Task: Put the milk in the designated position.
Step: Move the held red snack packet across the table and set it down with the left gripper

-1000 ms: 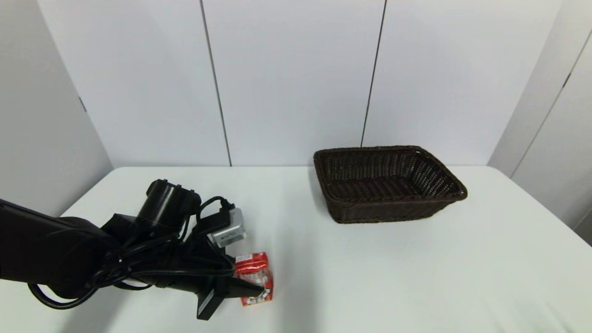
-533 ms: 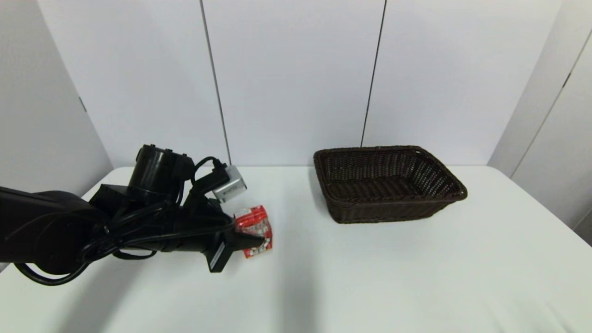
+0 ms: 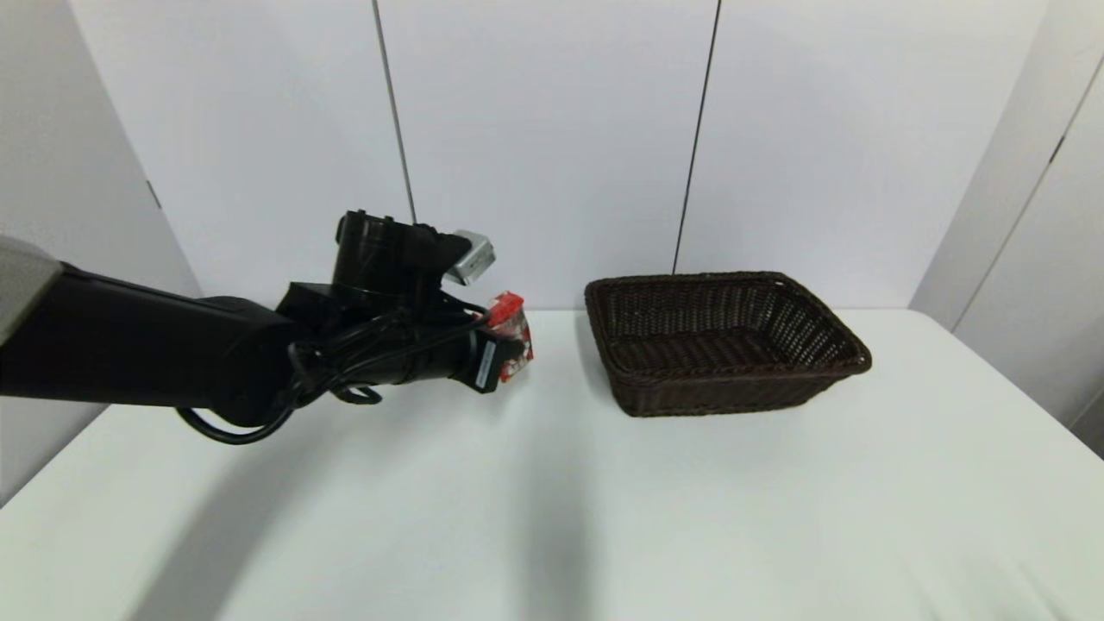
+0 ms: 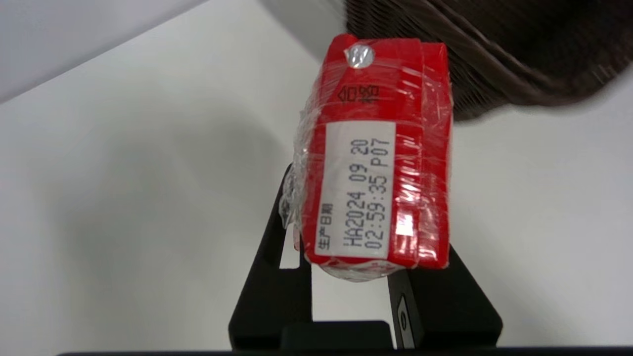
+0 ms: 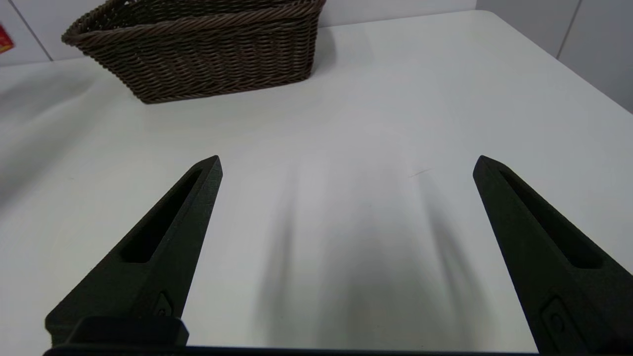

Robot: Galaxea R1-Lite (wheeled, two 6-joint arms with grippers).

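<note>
Left arm reaches in from the left, bulky matte-black casing with looped cables and a small silver block on top. Left gripper (image 3: 509, 349) is raised well above the desk (image 3: 552, 517), fingers (image 4: 269, 277) clamped on the milk (image 3: 511, 336). Carton sits between the two flat black wedge-shaped fingers, gripped low on its sides.

Milk: small red box, glossy clear wrap over it with crinkles and glare, round foil straw seal near one end of the top, white rectangular date label printed in black along the top face. It is in the air, just left of the basket (image 3: 720, 341), not touching it and not over it.

Desk is plain white, smooth, matte, rounded corners, soft shadows under the arm.

Basket: dark brown woven wicker, rectangular, flared walls, braided rim, open weave, standing on the far right-centre of the desk.

Right gripper (image 5: 346, 165) hangs low over the near right of the desk, long tapered black fingers spread wide apart, nothing between them, basket well beyond them.
</note>
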